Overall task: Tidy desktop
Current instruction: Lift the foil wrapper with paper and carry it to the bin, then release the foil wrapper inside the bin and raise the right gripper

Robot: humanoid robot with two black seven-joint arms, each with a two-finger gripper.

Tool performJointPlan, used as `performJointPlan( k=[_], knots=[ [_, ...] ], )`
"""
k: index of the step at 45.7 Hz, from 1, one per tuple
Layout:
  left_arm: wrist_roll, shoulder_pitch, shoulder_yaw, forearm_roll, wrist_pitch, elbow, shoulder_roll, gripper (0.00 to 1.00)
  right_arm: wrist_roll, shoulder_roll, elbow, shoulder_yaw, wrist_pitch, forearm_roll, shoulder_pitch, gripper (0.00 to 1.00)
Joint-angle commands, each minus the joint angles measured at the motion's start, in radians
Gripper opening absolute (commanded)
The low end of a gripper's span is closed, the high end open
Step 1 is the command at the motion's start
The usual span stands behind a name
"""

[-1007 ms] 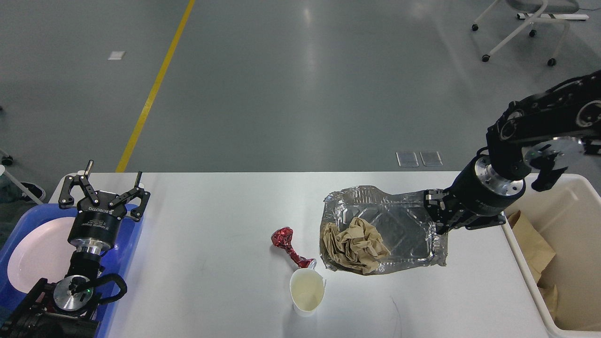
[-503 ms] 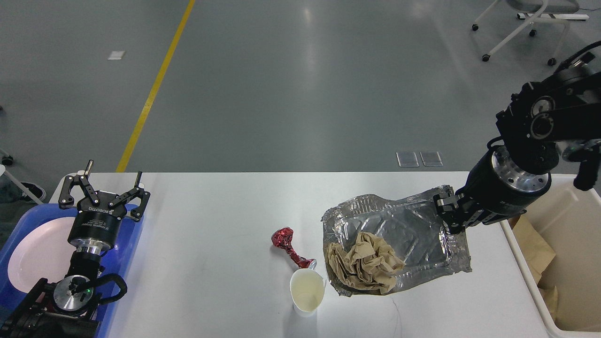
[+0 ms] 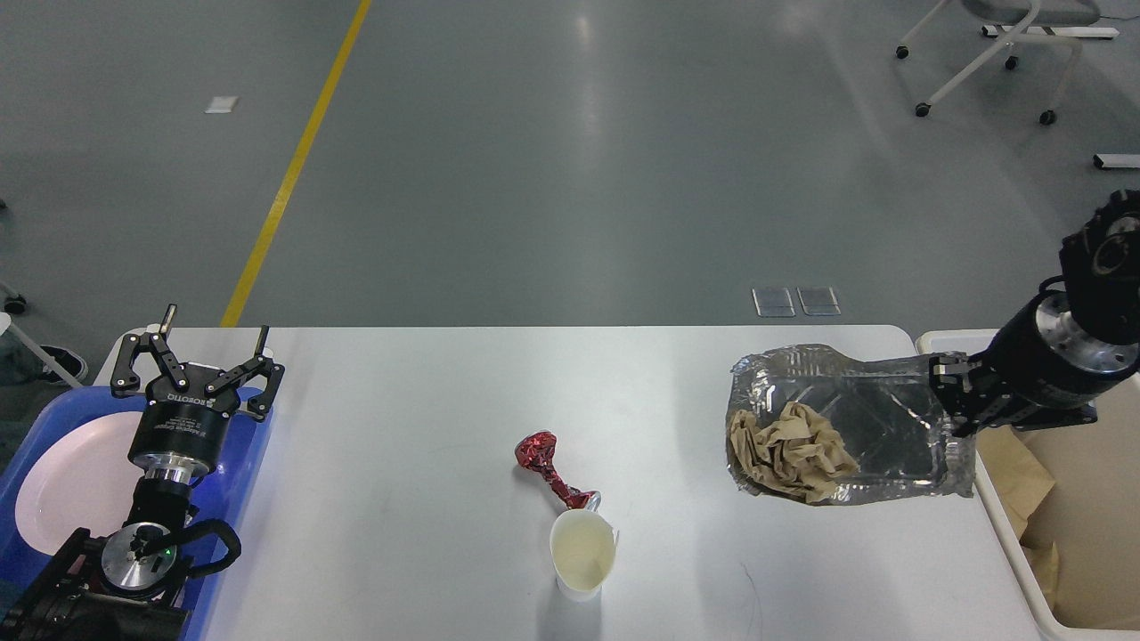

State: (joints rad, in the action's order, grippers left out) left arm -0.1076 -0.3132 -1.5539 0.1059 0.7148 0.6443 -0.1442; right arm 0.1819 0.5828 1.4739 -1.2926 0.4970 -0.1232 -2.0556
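The white desktop (image 3: 410,463) fills the lower view. My right gripper (image 3: 951,402) is shut on the right rim of a crumpled foil tray (image 3: 882,418) and holds it lifted near the table's right end. A crumpled brown paper ball (image 3: 791,450) lies in the tray's left part. A red foil wrapper (image 3: 545,465) and a white paper cup (image 3: 582,554) sit mid-table. My left gripper (image 3: 198,356) is open and empty above the blue tray (image 3: 240,463).
A white plate (image 3: 62,481) lies in the blue tray at the left. A cream-white bin (image 3: 1078,499) with brown paper (image 3: 1015,472) inside stands past the table's right edge. A wheeled chair base (image 3: 980,53) stands on the floor far right.
My right arm has carried the foil tray with the paper ball to the right, toward the bin. The left arm, wrapper and cup have not moved.
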Motion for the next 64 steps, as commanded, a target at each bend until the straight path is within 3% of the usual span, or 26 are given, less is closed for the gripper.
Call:
performJointPlan(
  k=[1, 15, 22, 32, 49, 56, 64],
  knots=[
    [0.000, 0.000, 0.000, 0.000, 0.000, 0.000, 0.000, 0.96, -0.012, 0.087, -0.134, -0.020, -0.005, -0.006, 0.084, 0.00],
    [0.000, 0.000, 0.000, 0.000, 0.000, 0.000, 0.000, 0.96, -0.071, 0.199, -0.518, 0.038, -0.018, 0.013, 0.405, 0.00],
    [0.000, 0.000, 0.000, 0.000, 0.000, 0.000, 0.000, 0.96, -0.071, 0.262, -0.714, 0.249, -0.048, 0.013, 0.656, 0.00],
    [0.000, 0.000, 0.000, 0.000, 0.000, 0.000, 0.000, 0.96, -0.071, 0.256, -0.935, 0.610, -0.144, 0.013, 1.041, 0.00],
    [0.000, -0.001, 0.000, 0.000, 0.000, 0.000, 0.000, 0.96, -0.058, 0.140, -1.020, 1.030, -0.469, 0.068, 1.457, 0.00],
    [0.000, -0.001, 0.000, 0.000, 0.000, 0.000, 0.000, 0.96, -0.056, 0.014, -1.107, 1.063, -0.555, 0.140, 1.543, 0.00],
    [0.000, -0.001, 0.000, 0.000, 0.000, 0.000, 0.000, 0.96, -0.056, -0.046, -1.147, 1.061, -0.614, 0.185, 1.563, 0.00]
  ],
)
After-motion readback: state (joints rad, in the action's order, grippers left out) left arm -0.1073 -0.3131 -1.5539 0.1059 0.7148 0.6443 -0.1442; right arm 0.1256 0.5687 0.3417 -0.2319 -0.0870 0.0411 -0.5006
